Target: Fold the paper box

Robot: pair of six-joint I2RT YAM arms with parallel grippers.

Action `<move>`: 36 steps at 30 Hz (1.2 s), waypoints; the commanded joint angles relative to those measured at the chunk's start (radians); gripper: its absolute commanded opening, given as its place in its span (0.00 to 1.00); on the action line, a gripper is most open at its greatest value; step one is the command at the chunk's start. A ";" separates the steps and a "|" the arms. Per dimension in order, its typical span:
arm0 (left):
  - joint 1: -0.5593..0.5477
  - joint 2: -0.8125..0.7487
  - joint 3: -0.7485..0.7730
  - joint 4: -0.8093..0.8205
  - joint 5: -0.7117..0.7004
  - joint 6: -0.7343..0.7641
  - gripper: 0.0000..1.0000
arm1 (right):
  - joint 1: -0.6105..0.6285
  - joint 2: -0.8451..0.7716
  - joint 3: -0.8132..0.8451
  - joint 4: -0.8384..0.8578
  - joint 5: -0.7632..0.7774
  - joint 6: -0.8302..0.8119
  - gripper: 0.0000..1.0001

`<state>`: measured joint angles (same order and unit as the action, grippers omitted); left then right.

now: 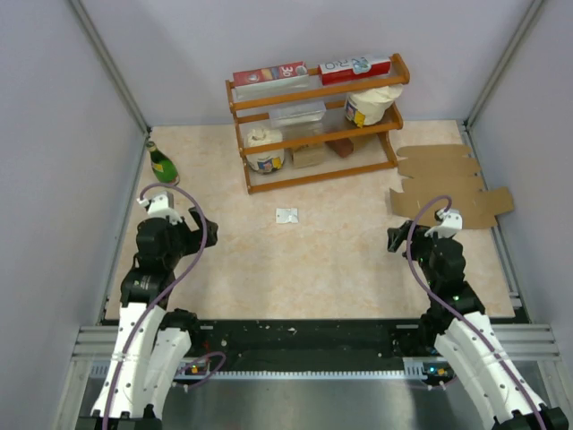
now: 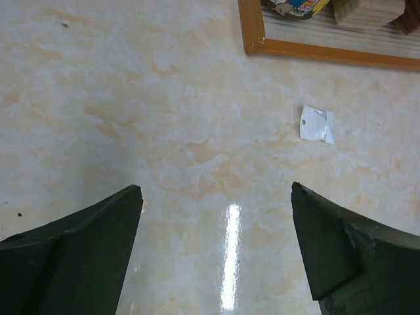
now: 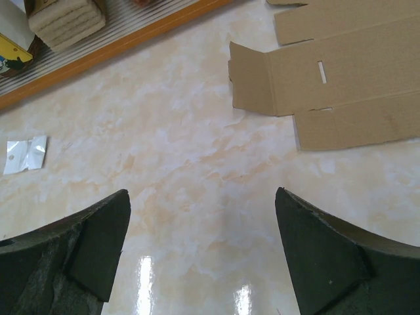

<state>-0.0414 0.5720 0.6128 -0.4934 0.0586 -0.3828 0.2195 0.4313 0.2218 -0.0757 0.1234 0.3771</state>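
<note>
Cardboard sheet (image 3: pixel 354 72) just ahead-right of my R hand (image 3: pixel 201 193): plain brown, no print. Tabletop (image 2: pixel 131 98) under it: beige, marbled w/ orange veins. My fingers (image 2: pixel 72 256): near black. Scrap (image 2: pixel 317 125) ahead of my L hand (image 2: pixel 215 187): white. Rack (image 1: pixel 313 134) beyond: orange wood, red cartons (image 1: pixel 269 74) on top. Bottle (image 1: pixel 162 165): green.

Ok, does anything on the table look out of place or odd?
A small white scrap lies alone in the middle of the table, in front of the shelf, like litter. The flat box sits skewed at the right side, one flap seeming to pass the edge.
</note>
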 commanded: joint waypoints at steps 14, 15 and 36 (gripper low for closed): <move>0.000 -0.001 0.004 0.027 0.017 0.001 0.99 | -0.005 0.346 0.290 -0.163 0.064 0.023 0.92; 0.000 0.002 0.004 0.026 0.021 0.004 0.99 | -0.006 0.380 0.324 -0.182 0.077 0.020 0.92; -0.002 0.019 -0.001 0.042 0.121 0.010 0.98 | 0.078 1.076 0.798 -0.185 0.280 -0.219 0.87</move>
<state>-0.0414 0.6044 0.6125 -0.4915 0.1535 -0.3820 0.2596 1.4307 0.9405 -0.3153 0.3187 0.2157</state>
